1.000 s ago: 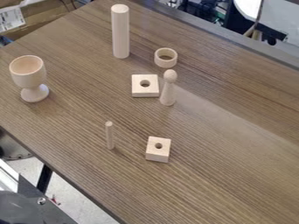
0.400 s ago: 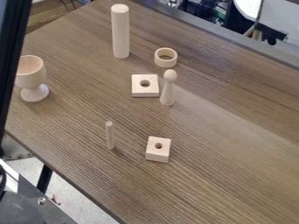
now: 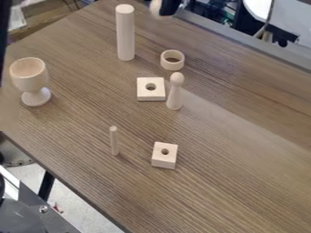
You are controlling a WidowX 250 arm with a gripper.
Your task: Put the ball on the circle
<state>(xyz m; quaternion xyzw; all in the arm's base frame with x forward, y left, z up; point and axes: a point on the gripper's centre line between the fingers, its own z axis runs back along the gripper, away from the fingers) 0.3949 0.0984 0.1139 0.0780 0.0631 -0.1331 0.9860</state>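
At the top edge of the view is my gripper (image 3: 171,7), its black finger lying over a pale wooden ball (image 3: 156,8), on which it is shut. Only the lower part of the gripper shows, and the ball is partly covered by it. Below them on the table, right of the tall cylinder, lies the wooden ring (image 3: 173,66), a circle with an open middle. Ball and ring are apart.
Near the ring stand a tall cylinder (image 3: 126,34), a square block with a hole (image 3: 150,94) and a peg figure (image 3: 175,96). A goblet (image 3: 29,79) is at left; a thin peg (image 3: 114,142) and small block (image 3: 164,160) are lower. A dark arm part crosses the upper left edge.
The gripper and ball have come into view at the top edge. A black arm part has appeared at the left and then shifted further left. The objects on the table have stayed put.
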